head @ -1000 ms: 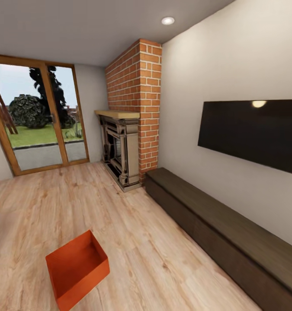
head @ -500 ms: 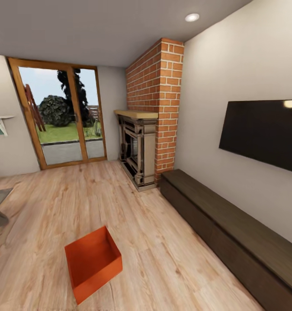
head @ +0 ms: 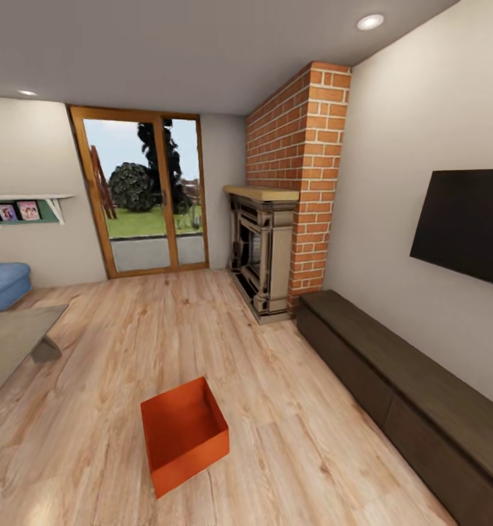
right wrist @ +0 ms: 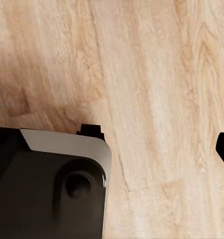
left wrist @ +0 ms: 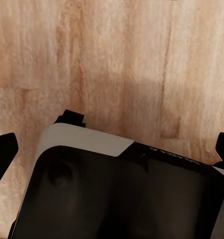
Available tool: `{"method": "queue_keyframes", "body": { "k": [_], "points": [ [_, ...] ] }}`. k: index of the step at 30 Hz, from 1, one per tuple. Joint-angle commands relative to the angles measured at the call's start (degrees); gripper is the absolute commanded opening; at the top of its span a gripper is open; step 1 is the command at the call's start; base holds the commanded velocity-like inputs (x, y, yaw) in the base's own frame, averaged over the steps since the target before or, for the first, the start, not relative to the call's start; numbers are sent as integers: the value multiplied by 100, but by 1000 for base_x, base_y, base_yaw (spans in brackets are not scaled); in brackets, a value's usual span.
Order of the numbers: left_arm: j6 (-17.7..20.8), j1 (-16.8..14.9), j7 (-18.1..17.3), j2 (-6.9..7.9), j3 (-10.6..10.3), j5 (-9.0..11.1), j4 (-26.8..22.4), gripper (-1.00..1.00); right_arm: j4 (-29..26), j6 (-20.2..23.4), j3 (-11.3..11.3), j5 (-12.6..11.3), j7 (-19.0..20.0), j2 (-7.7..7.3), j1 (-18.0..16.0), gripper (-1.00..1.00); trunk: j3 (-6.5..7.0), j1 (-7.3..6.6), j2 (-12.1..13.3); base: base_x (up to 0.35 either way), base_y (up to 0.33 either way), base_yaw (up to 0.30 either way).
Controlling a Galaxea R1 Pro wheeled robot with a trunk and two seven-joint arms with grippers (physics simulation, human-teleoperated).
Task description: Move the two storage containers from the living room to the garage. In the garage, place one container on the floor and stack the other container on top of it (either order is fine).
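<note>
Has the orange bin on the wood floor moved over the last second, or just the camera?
No. The bin keeps its place relative to the fireplace and doors; all three slid right together, so the head camera turned left.

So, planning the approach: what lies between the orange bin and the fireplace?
Only bare wood plank floor between the orange bin and fireplace, in the head view.
</note>
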Motion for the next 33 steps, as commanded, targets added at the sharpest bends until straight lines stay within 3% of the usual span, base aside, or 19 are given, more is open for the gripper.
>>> {"method": "queue_keyframes", "body": {
  "k": [1,17,33],
  "points": [
    [-18,-5,-7,-1,43,10,8,100,18,-33,44,-19,-15,1,-7,100,-7,0,-5,0,0,272],
    [-18,-5,-7,-14,47,7,8,100,18,-24,43,-20,-5,1,-7,100,-7,0,-5,0,0,208],
    [-18,-5,-15,-14,45,-16,7,100,18,2,55,-16,3,-8,-7,100,-7,0,-5,76,-46,13]
  ]
}}
